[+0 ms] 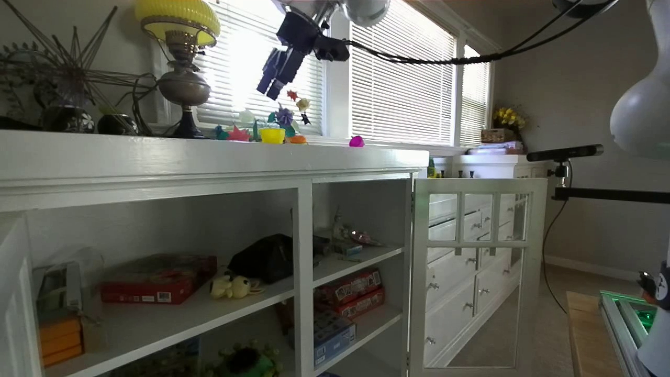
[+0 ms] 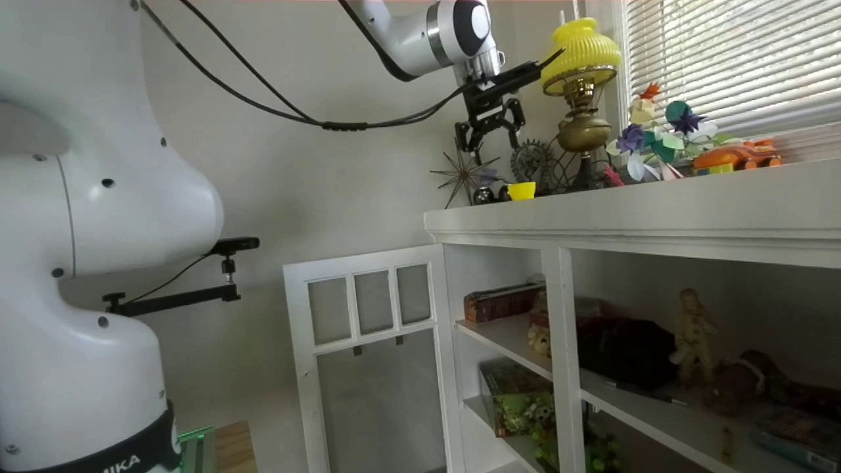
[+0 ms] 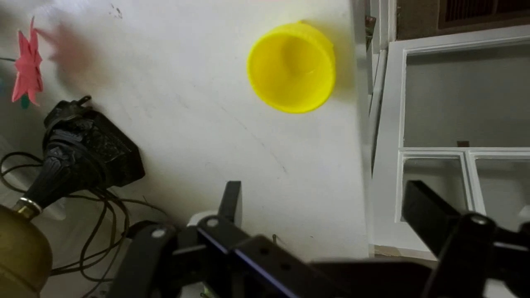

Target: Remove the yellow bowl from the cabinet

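Observation:
The yellow bowl (image 3: 293, 68) stands on the flat white top of the cabinet (image 2: 631, 223), close to its front edge, its open mouth facing my wrist camera. It also shows as a small yellow bowl in both exterior views (image 1: 272, 136) (image 2: 522, 191). My gripper (image 3: 325, 183) is open, its two black fingers (image 3: 231, 203) wide apart with only air between them. In an exterior view the gripper (image 2: 496, 153) hangs above the bowl, clearly apart from it. The bowl touches neither finger.
A lamp with a yellow glass shade (image 2: 581, 52) and dark base stands on the cabinet top, loose cords (image 3: 99, 244) beside it. Paper flowers (image 2: 657, 141) and an orange toy car (image 2: 739, 156) sit farther along. A paned cabinet door (image 1: 476, 243) is swung out. Shelves hold red boxes (image 1: 157, 280).

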